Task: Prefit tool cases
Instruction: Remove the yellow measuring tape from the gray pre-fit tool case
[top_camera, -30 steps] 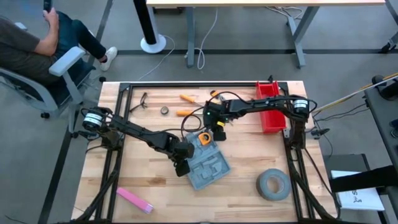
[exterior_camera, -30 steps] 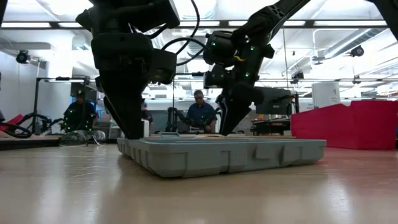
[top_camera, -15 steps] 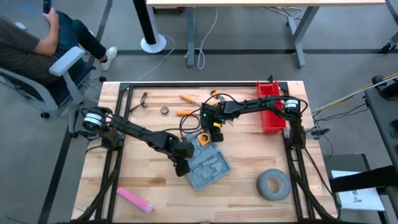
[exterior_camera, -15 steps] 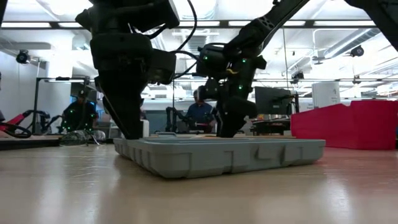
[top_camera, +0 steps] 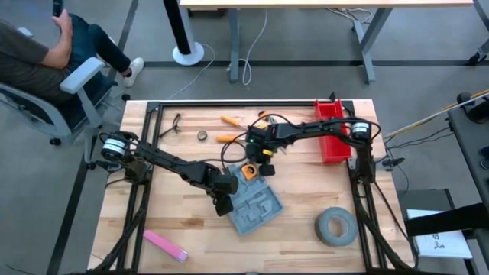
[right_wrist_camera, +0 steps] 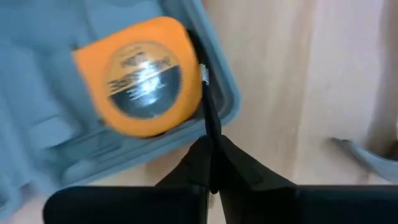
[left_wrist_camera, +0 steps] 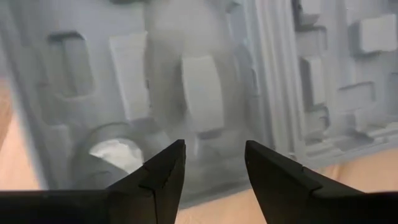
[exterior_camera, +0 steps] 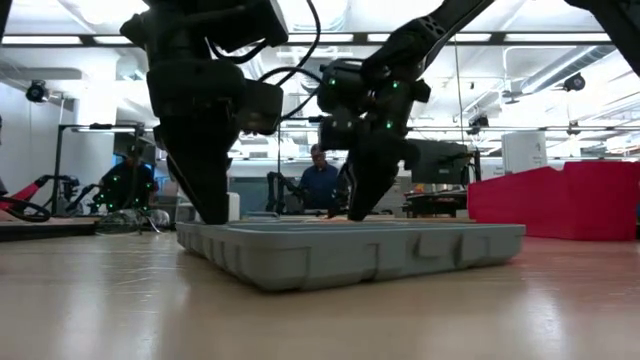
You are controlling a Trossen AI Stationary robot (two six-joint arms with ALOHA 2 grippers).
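Shifted moulded blue-grey tool case

You've got a blue-grey rectangular plastic tool case, round orange-and-black tape measure in it, pale wood-plank tabletop, red plastic bin, grey tape roll, flat pink block.

The wooden table carries the open case mid-table, a red bin near its right edge, a grey tape roll, a pink block, glasses and orange-handled tools.
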